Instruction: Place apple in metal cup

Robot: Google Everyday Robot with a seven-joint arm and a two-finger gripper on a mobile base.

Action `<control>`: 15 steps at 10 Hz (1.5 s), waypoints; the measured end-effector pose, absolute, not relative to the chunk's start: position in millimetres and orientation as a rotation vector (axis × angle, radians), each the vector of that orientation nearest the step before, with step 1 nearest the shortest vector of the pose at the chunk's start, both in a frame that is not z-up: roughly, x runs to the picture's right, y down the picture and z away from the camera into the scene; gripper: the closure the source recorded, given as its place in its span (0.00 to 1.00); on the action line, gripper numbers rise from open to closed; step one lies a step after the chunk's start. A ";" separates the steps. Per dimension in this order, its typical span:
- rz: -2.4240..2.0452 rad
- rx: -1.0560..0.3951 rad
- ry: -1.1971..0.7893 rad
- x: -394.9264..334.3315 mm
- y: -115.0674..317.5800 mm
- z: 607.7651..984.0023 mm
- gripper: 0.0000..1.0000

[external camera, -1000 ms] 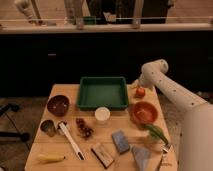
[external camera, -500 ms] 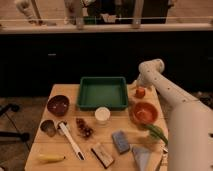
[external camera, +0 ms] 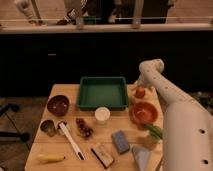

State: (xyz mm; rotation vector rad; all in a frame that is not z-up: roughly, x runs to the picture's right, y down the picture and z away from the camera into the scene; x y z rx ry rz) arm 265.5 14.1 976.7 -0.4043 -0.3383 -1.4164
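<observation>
The apple (external camera: 140, 92) is a small orange-red fruit on the wooden table (external camera: 65, 145), right of the green tray and just behind the orange bowl. The gripper (external camera: 138, 85) hangs at the end of the white arm, directly above and against the apple. The metal cup (external camera: 48, 128) is a small dull silver-grey cylinder at the table's left edge, below the dark maroon bowl, far from the gripper.
A green tray (external camera: 102, 93) sits at the back centre. An orange bowl (external camera: 144, 113), white cup (external camera: 102, 115), maroon bowl (external camera: 58, 105), berry cluster (external camera: 84, 128), white-handled tool (external camera: 71, 141), banana (external camera: 50, 158), blue sponge (external camera: 120, 141) and a bar (external camera: 102, 155) lie around.
The arm has swung further over the table's right side and the gripper has come down closer onto the apple. The table's things have not moved.
</observation>
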 end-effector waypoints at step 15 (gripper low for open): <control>-1.377 -0.432 -0.351 269.2 11.4 955.7 1.00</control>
